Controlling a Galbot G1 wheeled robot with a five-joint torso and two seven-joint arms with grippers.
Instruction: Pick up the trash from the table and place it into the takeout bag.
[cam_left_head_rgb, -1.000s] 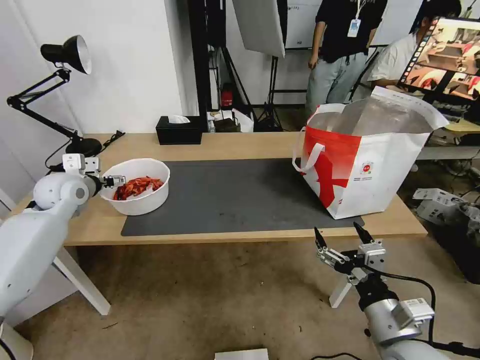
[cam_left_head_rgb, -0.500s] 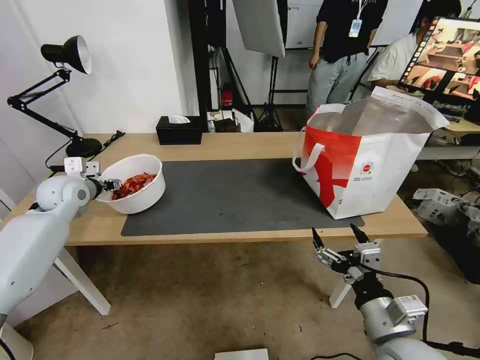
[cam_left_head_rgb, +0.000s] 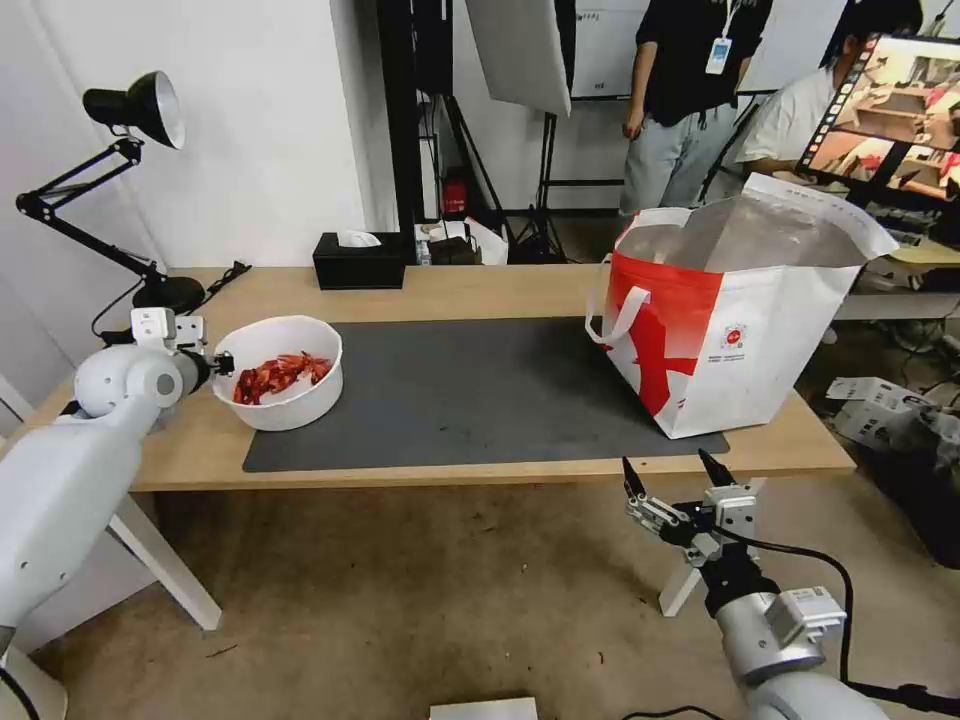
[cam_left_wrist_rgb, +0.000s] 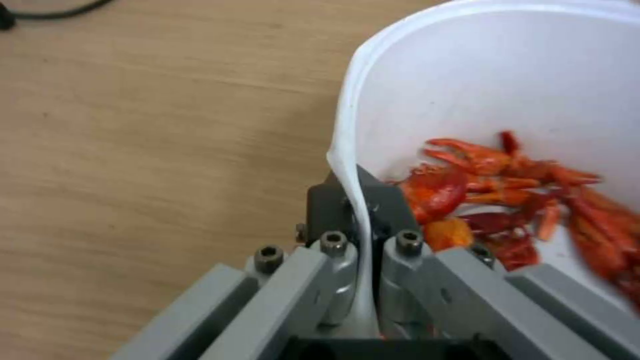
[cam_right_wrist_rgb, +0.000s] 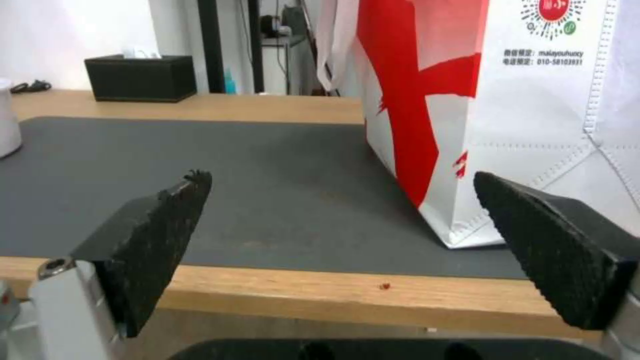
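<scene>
My left gripper (cam_left_wrist_rgb: 363, 240) had just closed on the rim of the round white plastic bowl of red shells (cam_left_head_rgb: 280, 385). Half a second earlier it was tipped; now it sat level, nearer the big red-and-white takeout bag (cam_left_head_rgb: 735, 330), but the carry had not yet begun. My right gripper (cam_left_head_rgb: 678, 482) hung wide open below the bag.

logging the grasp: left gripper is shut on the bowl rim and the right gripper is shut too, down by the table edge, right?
One slip: the right gripper is open, as the right wrist view shows. The left gripper is indeed shut on the bowl rim, by the table edge.
</scene>
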